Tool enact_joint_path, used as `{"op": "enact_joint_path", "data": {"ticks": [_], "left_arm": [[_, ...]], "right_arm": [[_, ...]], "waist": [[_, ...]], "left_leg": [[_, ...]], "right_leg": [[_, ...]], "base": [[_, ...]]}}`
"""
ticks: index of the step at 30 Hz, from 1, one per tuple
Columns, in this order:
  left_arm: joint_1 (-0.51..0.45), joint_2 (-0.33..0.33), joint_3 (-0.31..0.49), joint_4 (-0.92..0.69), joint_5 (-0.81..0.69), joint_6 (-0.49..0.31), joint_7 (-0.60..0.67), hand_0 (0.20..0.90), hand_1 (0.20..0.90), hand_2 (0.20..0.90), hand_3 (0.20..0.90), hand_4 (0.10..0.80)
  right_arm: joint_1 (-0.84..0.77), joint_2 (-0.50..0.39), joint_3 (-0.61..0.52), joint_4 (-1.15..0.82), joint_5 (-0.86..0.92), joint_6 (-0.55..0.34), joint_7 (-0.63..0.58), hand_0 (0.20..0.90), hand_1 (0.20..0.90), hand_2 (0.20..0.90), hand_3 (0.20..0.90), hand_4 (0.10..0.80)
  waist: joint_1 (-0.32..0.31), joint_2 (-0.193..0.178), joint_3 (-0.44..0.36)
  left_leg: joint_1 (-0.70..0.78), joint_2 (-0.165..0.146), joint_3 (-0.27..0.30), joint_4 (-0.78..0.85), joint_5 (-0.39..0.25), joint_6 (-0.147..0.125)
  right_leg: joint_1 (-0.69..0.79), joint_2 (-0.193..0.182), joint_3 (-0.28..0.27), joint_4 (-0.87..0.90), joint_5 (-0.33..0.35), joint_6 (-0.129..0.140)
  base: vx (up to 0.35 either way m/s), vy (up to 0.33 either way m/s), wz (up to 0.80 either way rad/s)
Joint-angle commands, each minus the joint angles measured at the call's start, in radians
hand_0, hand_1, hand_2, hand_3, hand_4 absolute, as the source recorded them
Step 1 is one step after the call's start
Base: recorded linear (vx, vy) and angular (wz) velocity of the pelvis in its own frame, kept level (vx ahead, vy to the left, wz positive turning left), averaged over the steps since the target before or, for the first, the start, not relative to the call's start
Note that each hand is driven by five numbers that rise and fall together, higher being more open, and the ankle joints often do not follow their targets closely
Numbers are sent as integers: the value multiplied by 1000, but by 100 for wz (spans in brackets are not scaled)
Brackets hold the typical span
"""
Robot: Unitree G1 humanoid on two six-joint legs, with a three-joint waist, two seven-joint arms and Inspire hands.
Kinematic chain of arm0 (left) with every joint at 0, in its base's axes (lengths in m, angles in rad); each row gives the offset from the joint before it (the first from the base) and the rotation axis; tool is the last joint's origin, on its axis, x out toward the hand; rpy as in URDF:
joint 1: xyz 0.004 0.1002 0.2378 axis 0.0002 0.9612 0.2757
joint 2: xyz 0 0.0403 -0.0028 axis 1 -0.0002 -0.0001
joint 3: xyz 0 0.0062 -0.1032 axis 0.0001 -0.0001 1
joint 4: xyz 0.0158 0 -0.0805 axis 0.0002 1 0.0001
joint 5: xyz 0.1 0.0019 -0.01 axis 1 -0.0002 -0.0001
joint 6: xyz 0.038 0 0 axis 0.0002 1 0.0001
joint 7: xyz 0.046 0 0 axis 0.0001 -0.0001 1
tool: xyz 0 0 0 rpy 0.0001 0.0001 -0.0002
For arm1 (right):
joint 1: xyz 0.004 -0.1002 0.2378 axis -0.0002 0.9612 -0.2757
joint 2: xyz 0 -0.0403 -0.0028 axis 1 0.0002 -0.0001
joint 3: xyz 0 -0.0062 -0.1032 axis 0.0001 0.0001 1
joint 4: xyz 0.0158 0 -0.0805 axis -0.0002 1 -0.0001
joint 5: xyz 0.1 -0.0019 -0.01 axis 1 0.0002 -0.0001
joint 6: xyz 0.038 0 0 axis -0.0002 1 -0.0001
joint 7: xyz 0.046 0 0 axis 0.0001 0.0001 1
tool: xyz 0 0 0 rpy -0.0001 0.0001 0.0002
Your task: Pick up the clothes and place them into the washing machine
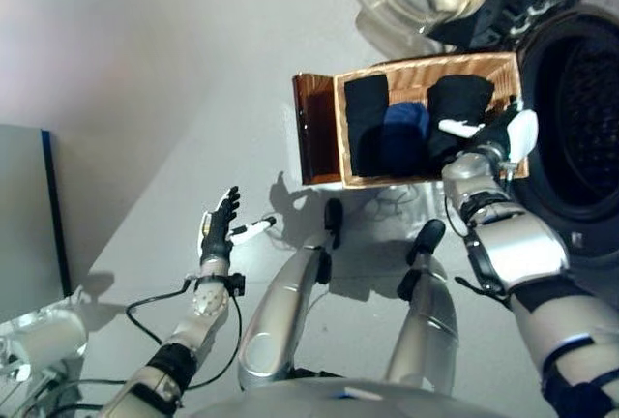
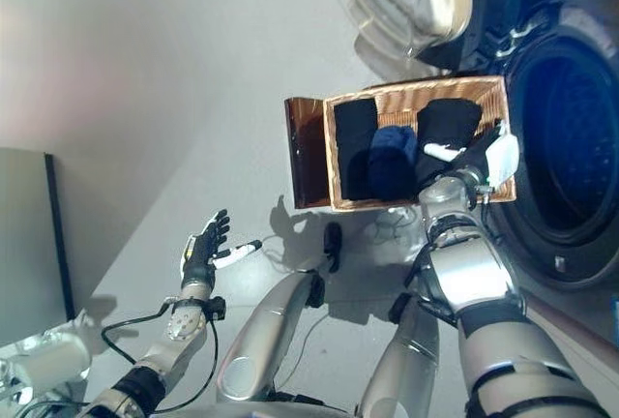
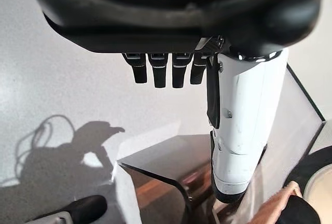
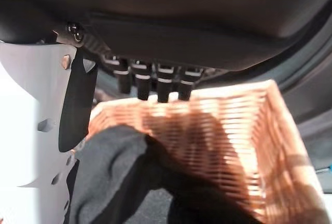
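The right robot hand (image 1: 493,137) is hovering over the right end of the basket (image 1: 387,82), fingers straight and spread, gripping nothing yet. The clothes (image 1: 401,128) are lying inside the basket: dark rolls with a blue one between them (all untouched, it seems). The washer (image 1: 580,118) is standing open just right of the basket. This looks like the reaching step; next the hand needs lowering and closing on the nearest dark roll. The left robot hand (image 1: 221,223) is idling open over the floor, well apart.
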Motion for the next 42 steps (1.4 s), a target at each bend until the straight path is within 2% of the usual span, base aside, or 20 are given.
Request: {"op": "enact_joint_path", "data": {"ticks": [1,10,11,12,13,14,21,32,42], "left_arm": [[15,62,40,-100,4,-48,61,900,900,900,900,800],[9,67,74,-166,13,-61,94,900,900,900,900,800],[-5,59,87,-150,0,-69,103,900,900,900,900,800],[-5,59,87,-150,0,-69,103,900,900,900,900,800],[1,51,94,-181,0,-71,102,900,900,900,900,800],[6,48,92,-181,-1,-71,100,900,900,900,900,800],[26,52,106,-207,0,-72,104,900,900,900,900,800],[24,43,96,-170,-6,-67,89,900,900,900,900,800],[26,40,102,-72,-27,-50,52,900,900,900,900,800]], "right_arm": [[-115,-85,70,-6,-30,-11,-59,900,900,900,900,800],[-164,-138,117,15,-50,3,-21,900,900,900,900,800],[-171,-139,128,22,-58,9,-11,455,455,455,455,482],[-171,-139,128,22,-58,9,-11,455,455,455,455,482],[-201,-168,143,48,-64,25,-2,225,225,225,225,318],[-211,-177,145,57,-68,30,5,200,200,200,200,300],[-234,-215,145,69,-72,42,9,200,200,200,200,300],[-223,-220,135,63,-69,45,10,200,200,200,200,300],[-145,-196,72,1,1,8,19,200,200,200,200,300]], "waist": [[9,5,10],[25,10,16],[31,4,17],[31,4,17],[43,5,19],[47,6,19],[61,21,16],[61,25,7],[40,23,-15]], "left_leg": [[-127,18,-37,131,-89,-104],[-250,9,-41,272,-143,-92],[-272,7,-44,290,-150,-91],[-272,7,-44,290,-150,-91],[-296,6,-46,293,-149,-91],[-299,6,-46,292,-148,-91],[-300,-6,-54,253,-126,-93],[-273,-13,-60,212,-106,-95],[-152,-7,-49,124,-76,-105]], "right_leg": [[-21,-12,29,154,-151,3],[-146,-28,51,302,-205,-8],[-171,-32,54,328,-213,-10],[-171,-32,54,328,-213,-10],[-194,-37,47,342,-221,-14],[-198,-36,46,342,-222,-15],[-210,-43,43,340,-221,-16],[-192,-41,45,328,-221,-18],[-79,-28,38,249,-197,-15]], "base": [[5,37,0],[4,19,5],[2,-8,6],[-6,-4,10],[-9,9,11],[-13,13,13],[-3,7,3],[0,3,1],[8,0,-2]]}}
